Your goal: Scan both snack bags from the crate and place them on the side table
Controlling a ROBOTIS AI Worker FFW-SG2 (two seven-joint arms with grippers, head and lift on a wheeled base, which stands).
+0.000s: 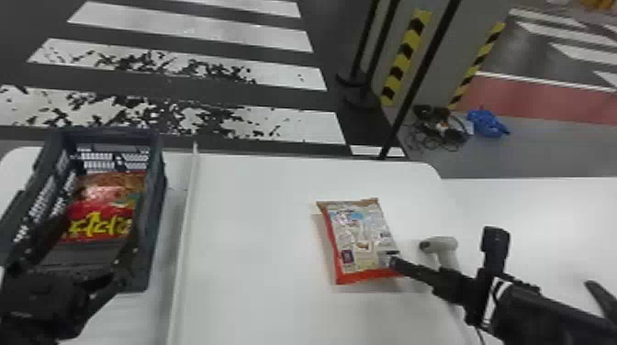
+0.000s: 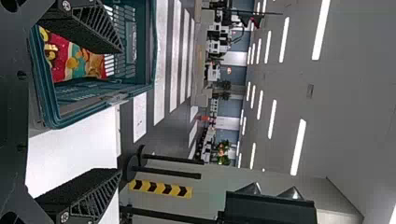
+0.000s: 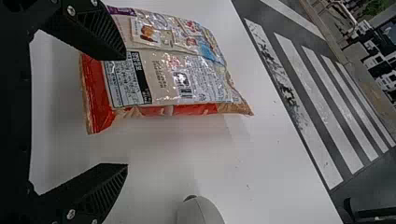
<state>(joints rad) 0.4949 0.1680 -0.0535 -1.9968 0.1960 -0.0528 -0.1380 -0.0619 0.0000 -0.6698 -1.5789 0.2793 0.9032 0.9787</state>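
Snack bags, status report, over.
Left claw open at crate. Right claw open at tabletop bag. Other bag inside crate. White scanner near right claw.

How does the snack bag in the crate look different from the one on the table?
The crated bag shows its red front with big yellow lettering; the loose bag shows a pale panel of small print. The crated bag lies inside the crate, while the loose bag lies on the white table. Both have red on their packaging.

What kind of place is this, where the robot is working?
Probably a large indoor hall, perhaps a test or demonstration area: there are ceiling lights, floor stripes like a crosswalk, and black-and-yellow warning tape.
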